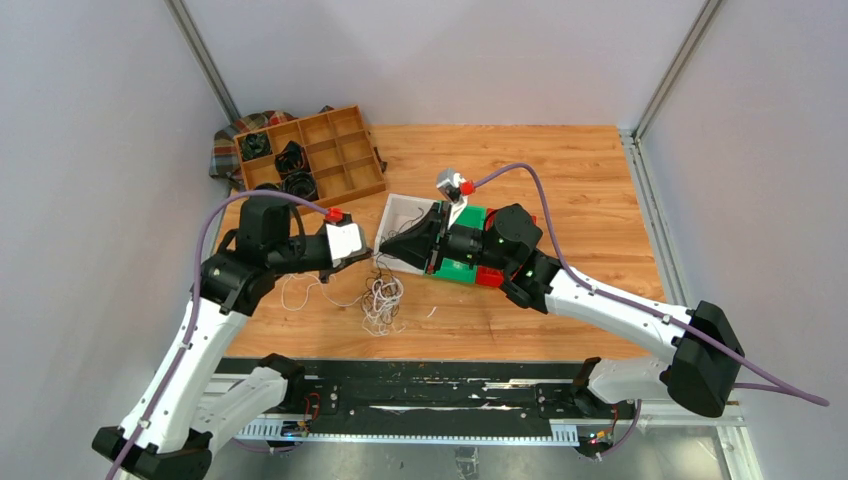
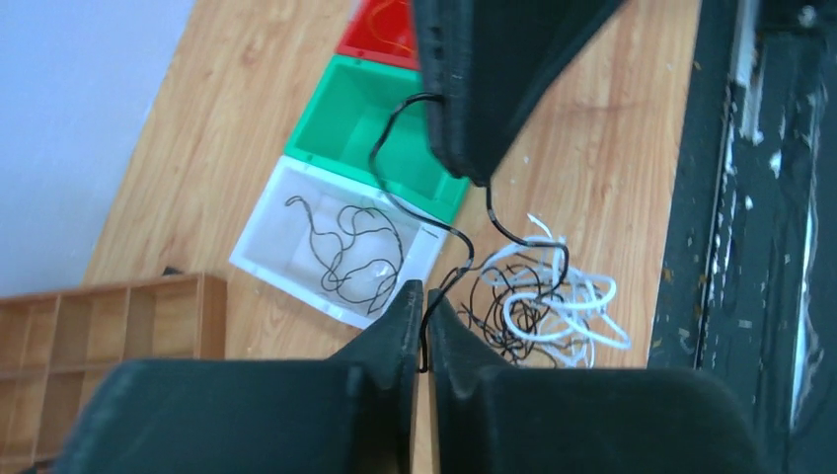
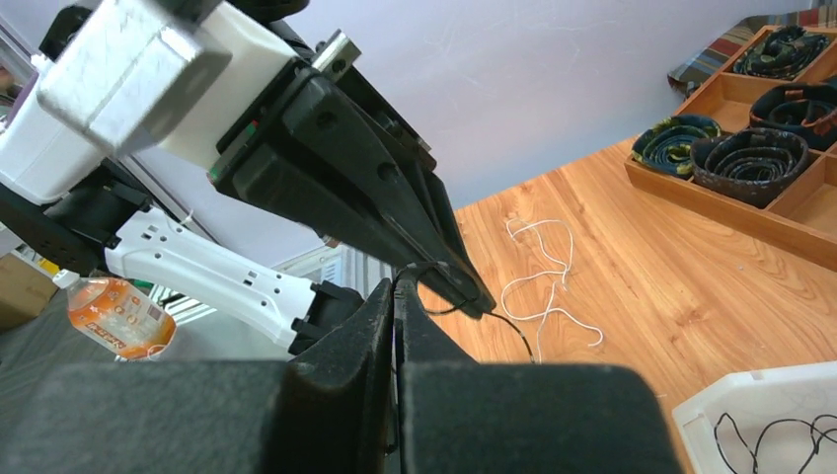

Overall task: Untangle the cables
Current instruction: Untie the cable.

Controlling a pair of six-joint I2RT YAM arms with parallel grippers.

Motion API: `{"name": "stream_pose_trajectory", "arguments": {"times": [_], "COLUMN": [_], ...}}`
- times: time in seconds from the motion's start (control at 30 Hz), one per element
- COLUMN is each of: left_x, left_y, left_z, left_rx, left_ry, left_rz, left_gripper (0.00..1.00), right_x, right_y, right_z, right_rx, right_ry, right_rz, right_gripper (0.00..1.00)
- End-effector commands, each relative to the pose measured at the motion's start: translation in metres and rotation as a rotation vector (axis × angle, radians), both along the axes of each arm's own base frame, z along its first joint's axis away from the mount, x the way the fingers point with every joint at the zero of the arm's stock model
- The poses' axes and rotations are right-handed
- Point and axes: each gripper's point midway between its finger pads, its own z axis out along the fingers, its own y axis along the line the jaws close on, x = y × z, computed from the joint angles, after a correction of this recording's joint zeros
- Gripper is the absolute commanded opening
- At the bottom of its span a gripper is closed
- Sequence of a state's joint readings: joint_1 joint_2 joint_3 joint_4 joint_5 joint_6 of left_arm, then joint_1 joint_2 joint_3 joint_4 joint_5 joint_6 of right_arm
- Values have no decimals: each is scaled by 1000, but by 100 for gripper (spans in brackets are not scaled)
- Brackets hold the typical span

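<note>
**Cables** (white and black strands, loosely heaped) are shown on the tabletop, just below and to the near side of the two meeting claws. One black cable rises from the heap and is held between the claws. It is pinched at the tips of the left claw, whose fingers stand almost together on it. It is likewise gripped by the right claw, which is fully closed, and a loop stands out beside that claw's tip. The claws are seen tip to tip, close together above the tabletop. A single white cable lies apart, beneath the left claw's wrist. Beneath the right claw a white bin is set, with another black strand inside. A green bin and a red bin adjoin it in a row. A wooden tray of dark coiled rolls stands well behind the left claw.
</note>
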State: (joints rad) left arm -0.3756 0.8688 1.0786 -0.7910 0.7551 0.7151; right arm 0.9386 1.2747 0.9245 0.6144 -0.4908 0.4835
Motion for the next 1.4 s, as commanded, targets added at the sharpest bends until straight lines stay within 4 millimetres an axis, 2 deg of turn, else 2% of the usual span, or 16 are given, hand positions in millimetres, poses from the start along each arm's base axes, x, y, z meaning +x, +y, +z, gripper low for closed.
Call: {"name": "stream_pose_trajectory", "arguments": {"times": [0.0,0.2,0.3,0.4,0.63,0.8,0.87,1.03,1.1,1.2,1.37], "left_x": [13,5,2,-1,-14,-17,-19,-25,-28,-33,-40], "left_y": [5,11,13,13,11,12,11,9,9,8,10], "left_z": [36,93,117,130,153,164,169,184,190,205,229], "left_rx": [-77,-215,-267,-290,-302,-298,-308,-337,-351,-374,-410], "left_ry": [-135,-187,-178,-160,-196,-228,-224,-220,-216,-223,-253], "left_rz": [107,186,221,227,170,158,153,137,129,118,113], "left_gripper": [3,1,1,1,1,1,1,1,1,1,1], "right_x": [-9,4,6,5,6,-4,-6,-1,-1,0,3], "right_y": [-1,-13,-18,-14,-6,8,16,29,35,47,56], "right_z": [18,2,0,1,8,17,15,10,8,-3,-42], "right_rx": [64,72,84,65,71,80,59,46,46,20,-41], "right_ry": [-30,-12,-34,-78,-91,-128,-146,-148,-145,-137,-100], "right_rz": [15,-100,-135,-157,-154,-109,-106,-112,-99,-67,-55], "right_gripper": [4,44,59,65,66,67,70,68,63,47,37]}}
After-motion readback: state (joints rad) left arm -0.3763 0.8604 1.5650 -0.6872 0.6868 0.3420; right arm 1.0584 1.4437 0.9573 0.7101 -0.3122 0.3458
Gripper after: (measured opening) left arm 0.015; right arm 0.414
